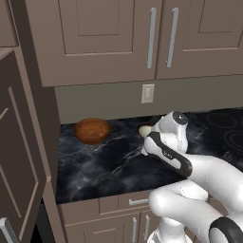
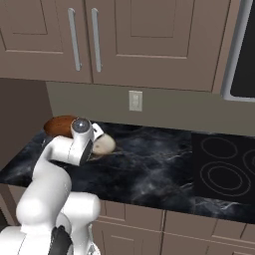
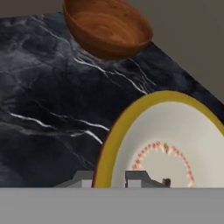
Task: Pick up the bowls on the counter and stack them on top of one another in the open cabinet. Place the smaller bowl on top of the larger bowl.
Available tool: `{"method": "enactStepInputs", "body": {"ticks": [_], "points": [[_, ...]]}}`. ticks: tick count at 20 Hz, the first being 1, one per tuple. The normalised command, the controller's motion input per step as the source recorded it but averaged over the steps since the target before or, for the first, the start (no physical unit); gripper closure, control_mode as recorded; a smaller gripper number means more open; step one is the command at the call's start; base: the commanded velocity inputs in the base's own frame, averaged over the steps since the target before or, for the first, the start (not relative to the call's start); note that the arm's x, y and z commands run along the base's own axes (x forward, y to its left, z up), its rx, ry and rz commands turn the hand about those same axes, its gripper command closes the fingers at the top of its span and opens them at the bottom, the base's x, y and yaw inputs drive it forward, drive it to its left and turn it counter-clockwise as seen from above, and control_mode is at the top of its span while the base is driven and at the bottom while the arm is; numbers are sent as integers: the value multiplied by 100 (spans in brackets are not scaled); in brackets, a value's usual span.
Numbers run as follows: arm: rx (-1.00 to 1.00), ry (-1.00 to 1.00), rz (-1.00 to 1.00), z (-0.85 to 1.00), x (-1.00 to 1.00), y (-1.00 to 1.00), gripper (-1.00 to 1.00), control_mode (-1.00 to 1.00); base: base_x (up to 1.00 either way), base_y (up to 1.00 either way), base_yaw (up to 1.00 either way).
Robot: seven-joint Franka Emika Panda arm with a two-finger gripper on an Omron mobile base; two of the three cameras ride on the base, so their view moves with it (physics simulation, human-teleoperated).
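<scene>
The smaller bowl (image 3: 175, 144), shallow and round with a cream-white inside, a mustard-yellow rim and a ring of small red marks around its centre, lies nearest in the hand view. The two-finger gripper (image 3: 110, 179) is narrowed onto its rim, one dark tip on the outside and one inside the wall, so the rim is pinched between them. In the base views this bowl (image 1: 144, 130) shows as a pale sliver beside the white hand, mostly hidden by the arm, and whether it rests on the surface or is lifted cannot be made out.

Beyond it on the black marble-look counter (image 1: 109, 166) with grey-white veins sits the larger bowl (image 3: 107, 26), deep, round, glossy reddish-brown wood, near the back wall and well apart from the first. That makes two bowls, one of each kind. Its top edge is cut off in the hand view, and the arm covers part of it (image 2: 60, 124) in the right base view.
</scene>
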Motion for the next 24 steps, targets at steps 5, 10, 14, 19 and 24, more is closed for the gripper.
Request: {"method": "enactStepInputs", "body": {"ticks": [5,10,14,19,24], "points": [[-2,-5,30,29,-32,12,100,-100,0,0,0],[-4,-3,30,25,-21,21,100,-100,0,0,0],[-8,-2,32,24,-11,30,100,-100,0,0,0],[-8,-3,33,27,-20,24,100,-100,0,0,0],[-8,-6,31,31,-22,25,100,-100,0,0,0]]}}
